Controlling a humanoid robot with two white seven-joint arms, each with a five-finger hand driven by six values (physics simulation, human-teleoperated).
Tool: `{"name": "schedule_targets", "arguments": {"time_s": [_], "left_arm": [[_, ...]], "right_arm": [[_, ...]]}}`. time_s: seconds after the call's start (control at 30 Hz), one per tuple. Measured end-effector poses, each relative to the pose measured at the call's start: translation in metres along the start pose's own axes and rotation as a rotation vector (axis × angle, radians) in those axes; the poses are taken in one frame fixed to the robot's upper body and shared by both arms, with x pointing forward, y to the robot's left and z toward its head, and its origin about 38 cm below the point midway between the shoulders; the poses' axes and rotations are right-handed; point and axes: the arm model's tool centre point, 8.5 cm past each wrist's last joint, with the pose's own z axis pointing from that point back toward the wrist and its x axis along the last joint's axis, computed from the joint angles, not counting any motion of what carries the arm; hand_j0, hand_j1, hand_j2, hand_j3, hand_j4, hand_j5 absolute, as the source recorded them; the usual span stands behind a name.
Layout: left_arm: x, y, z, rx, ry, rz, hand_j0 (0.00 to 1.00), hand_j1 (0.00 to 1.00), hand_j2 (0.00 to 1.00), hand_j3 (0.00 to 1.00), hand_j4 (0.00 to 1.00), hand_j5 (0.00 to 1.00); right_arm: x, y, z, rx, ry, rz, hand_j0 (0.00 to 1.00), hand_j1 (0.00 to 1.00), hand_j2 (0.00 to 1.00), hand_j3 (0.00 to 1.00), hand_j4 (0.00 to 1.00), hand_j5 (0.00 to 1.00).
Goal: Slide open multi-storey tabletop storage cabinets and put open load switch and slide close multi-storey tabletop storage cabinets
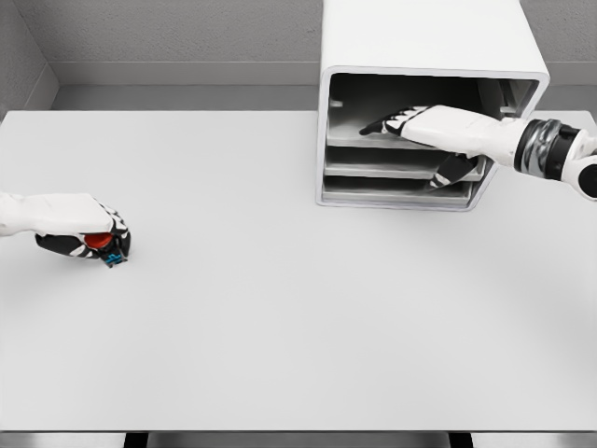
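Gripping a small red and blue object, most likely the load switch [104, 246], the left hand [86, 239] is resting low on the white table [280, 317] at the far left of the scene, roughly halfway between the near and far edges. Its striped fingers are curling tightly around the part, so that only a red patch and a bit of blue are showing between them; the hand is clenched on it and touching or nearly touching the tabletop. Holding it there is probably a waiting posture, well apart from the cabinet, while the storage is being made ready.

Moving right, the bare table is stretching across to the white storage cabinet [424, 103], which is standing at the far right with its front facing the camera. Three tiers are showing inside it, and whether any drawer is already pulled out is hard to tell.

Further right, the right hand [420, 126] is reaching in from the right edge and is sitting at the cabinet's upper tier. Its fingers are lying extended and fairly flat, pointing left along the upper shelf [359, 142], while the thumb is hanging down across the middle tier. It is grasping nothing that can be made out; the hand looks loosely spread, pressing on or hooking the tier, presumably to slide it outwards so the switch can go in.
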Motion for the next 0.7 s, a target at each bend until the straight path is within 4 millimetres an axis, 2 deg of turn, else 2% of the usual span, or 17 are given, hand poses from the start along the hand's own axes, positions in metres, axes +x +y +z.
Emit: {"name": "schedule_targets", "arguments": {"time_s": [0.23,0.4,0.6,0.7], "left_arm": [[0.006,0.005,0.005,0.003,-0.008,-0.025,0.35,0.35,0.35,0.35,0.35,0.35],[0.032,0.019,0.010,0.012,-0.061,-0.105,0.35,0.35,0.35,0.35,0.35,0.35],[0.051,0.032,0.012,0.032,-0.102,-0.160,0.35,0.35,0.35,0.35,0.35,0.35],[0.060,0.054,0.018,0.074,-0.118,-0.208,0.35,0.35,0.35,0.35,0.35,0.35]], "right_arm": [[-0.009,0.004,-0.003,0.012,0.029,-0.008,1.00,1.00,1.00,1.00,1.00,1.00],[-0.010,0.007,-0.004,0.021,0.031,-0.003,1.00,1.00,1.00,1.00,1.00,1.00],[-0.003,0.007,-0.001,0.029,0.019,0.082,1.00,1.00,1.00,1.00,1.00,1.00],[0.004,0.006,0.000,0.024,-0.017,0.109,1.00,1.00,1.00,1.00,1.00,1.00]]}}
